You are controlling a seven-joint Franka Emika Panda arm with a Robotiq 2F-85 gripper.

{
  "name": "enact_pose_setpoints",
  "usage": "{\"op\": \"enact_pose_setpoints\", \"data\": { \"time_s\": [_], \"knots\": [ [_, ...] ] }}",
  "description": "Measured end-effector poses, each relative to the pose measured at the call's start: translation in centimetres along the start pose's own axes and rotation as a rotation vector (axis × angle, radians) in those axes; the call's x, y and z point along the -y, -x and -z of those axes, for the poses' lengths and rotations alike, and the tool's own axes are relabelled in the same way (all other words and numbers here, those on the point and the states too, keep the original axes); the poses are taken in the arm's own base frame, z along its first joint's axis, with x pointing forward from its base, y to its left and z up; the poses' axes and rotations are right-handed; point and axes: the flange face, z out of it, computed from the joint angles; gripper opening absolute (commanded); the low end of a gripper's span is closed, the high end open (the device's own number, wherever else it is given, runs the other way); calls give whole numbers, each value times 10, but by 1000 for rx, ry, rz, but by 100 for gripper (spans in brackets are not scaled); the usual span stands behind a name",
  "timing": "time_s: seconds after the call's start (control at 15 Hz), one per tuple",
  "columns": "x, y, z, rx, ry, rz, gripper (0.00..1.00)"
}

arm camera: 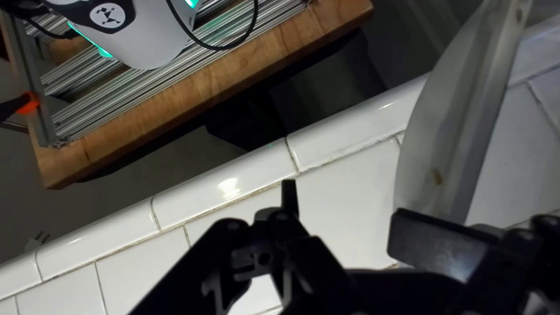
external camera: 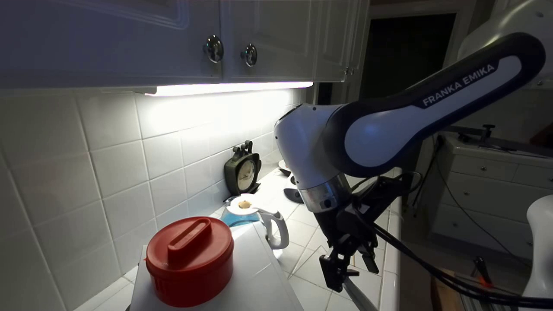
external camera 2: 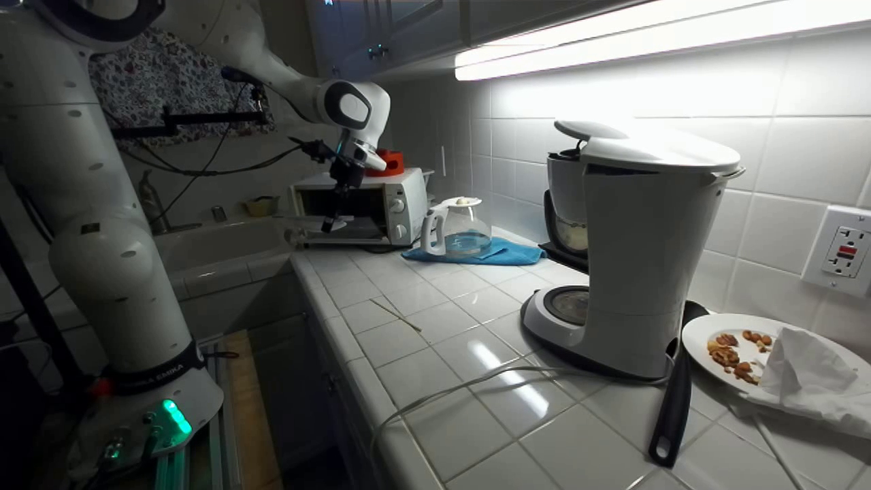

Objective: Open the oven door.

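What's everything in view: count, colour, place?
counter: 1, white, below cabinets
cabinets: several, white, overhead
light: at least 1, white, under cabinets
oven: 1, white, on counter
oven door: 1, grey, open, oven's front
tub: 1, red, on oven
coffee pot: 1, clear/white, on cloth
cloth: 1, blue, on counter
coffee maker: 1, white/black, on counter
plate: 1, white, by coffee maker
nuts: several, brown, on plate
napkin: 1, white, over plate
dial: 1, dark-rimmed, by wall
outlet: 1, white, on wall
arm: 1, white/black, over counter
gripper: 1, black, by oven door
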Motion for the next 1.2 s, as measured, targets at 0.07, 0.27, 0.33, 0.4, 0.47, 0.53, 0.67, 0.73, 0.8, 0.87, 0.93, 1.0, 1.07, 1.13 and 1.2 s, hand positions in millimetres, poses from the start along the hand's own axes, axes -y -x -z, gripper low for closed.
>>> {"op": "enact_pose_setpoints", "data": {
  "time_s": [0.07, 0.27, 0.33, 0.4, 0.47, 0.53, 0.67, 0.73, 0.8, 0.87, 0.93, 1.0, 1.07, 1.13, 1.2],
  "knots": [
    [1, 0, -1, 0, 8, -1, 52],
    [2, 0, -6, -1, 33, -10, 51],
    [3, 1, -7, 0, 39, -11, 52],
    [4, 1, -9, 2, 45, -13, 55],
    [5, 1, -10, 3, 53, -14, 56],
    [6, 2, -12, 3, 61, -15, 54],
    [8, 3, -16, 5, 79, -20, 49],
    [8, 4, -18, 4, 87, -25, 48],
    [9, 5, -20, 1, 97, -31, 43],
    [10, 6, -23, -1, 107, -36, 55],
    [11, 7, -25, -2, 115, -39, 60],
    [12, 8, -28, -1, 121, -44, 65],
    [13, 9, -30, 0, 126, -48, 80],
    [14, 10, -31, 0, 128, -49, 85],
    [14, 11, -31, -1, 129, -51, 88]
  ]
}}
